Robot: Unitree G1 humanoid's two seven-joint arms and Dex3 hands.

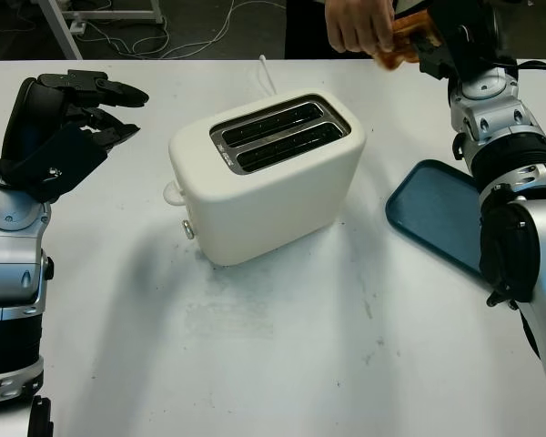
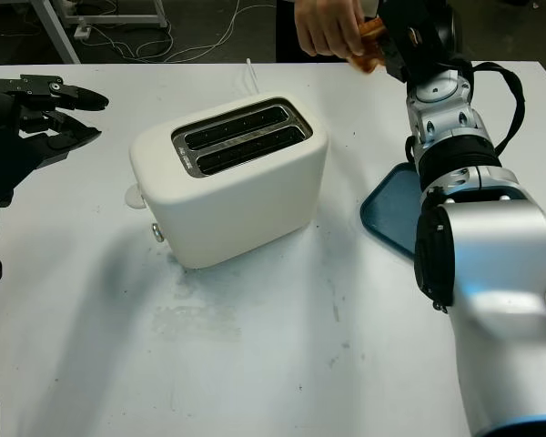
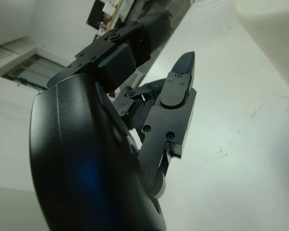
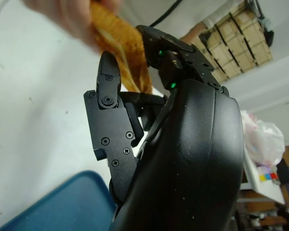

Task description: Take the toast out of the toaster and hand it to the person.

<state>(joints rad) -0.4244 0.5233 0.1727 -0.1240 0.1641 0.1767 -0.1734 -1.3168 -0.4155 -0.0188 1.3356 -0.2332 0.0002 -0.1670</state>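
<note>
The white two-slot toaster (image 1: 268, 177) stands in the middle of the table, both slots dark with nothing sticking out. At the far right edge my right hand (image 1: 425, 47) is raised and shut on a browned slice of toast (image 4: 123, 43). A person's hand (image 1: 359, 23) reaches in from beyond the table and grips the other end of the toast (image 2: 371, 41). My left hand (image 1: 91, 109) hovers open above the table to the left of the toaster, apart from it.
A dark blue tray (image 1: 437, 214) lies on the table right of the toaster, under my right forearm. A white cord (image 1: 266, 73) runs from behind the toaster toward the far edge. Cables lie on the floor past the table.
</note>
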